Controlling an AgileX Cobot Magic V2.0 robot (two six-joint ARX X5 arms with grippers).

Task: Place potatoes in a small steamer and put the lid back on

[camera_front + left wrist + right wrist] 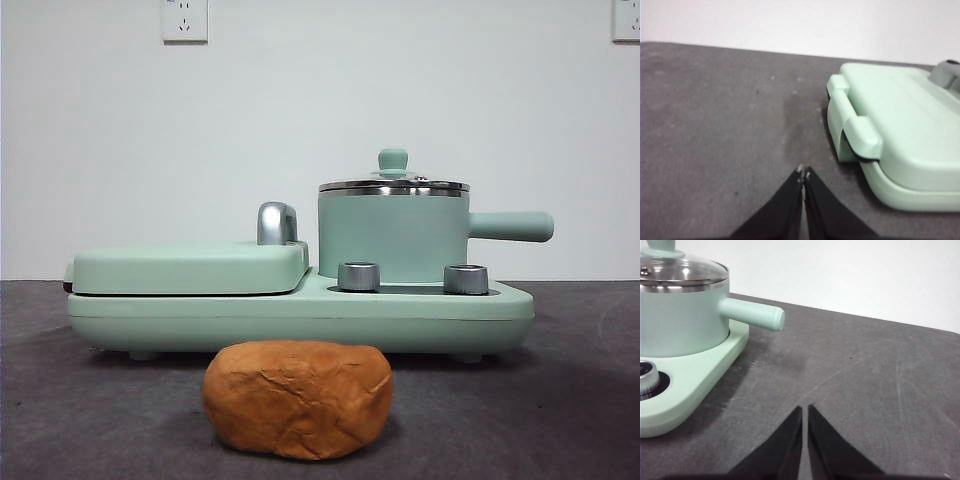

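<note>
Potato: one orange-brown wrinkled lump (297, 398), low centre of the front view, on the dark worktop (560, 400), apart from and in front of the green appliance base (300, 318); long axis runs left-right across the frame.
Steamer: small steamer (392, 237) stands on the base at right of centre, side handle (510, 226) pointing toward the right edge.
Lid: glass lid (393, 184) on the pot, green knob up; needs lifting before the potato can go in.
Griddle: flat cover (190, 267) shut, left half of the base.
Left pincer: left pincer (803, 174) pressed together, holding nothing, over bare worktop just beside the griddle's hinge end.
Right pincer: right pincer (805, 411) tips nearly touching, holding nothing, over worktop off the pot-handle side.
Key relation: lid and pot lie toward the right pincer's side, so that arm looks nearer; potato shows in neither wrist view.
Writing: no brand or label legible; two wall sockets at upper frame, unmarked.
</note>
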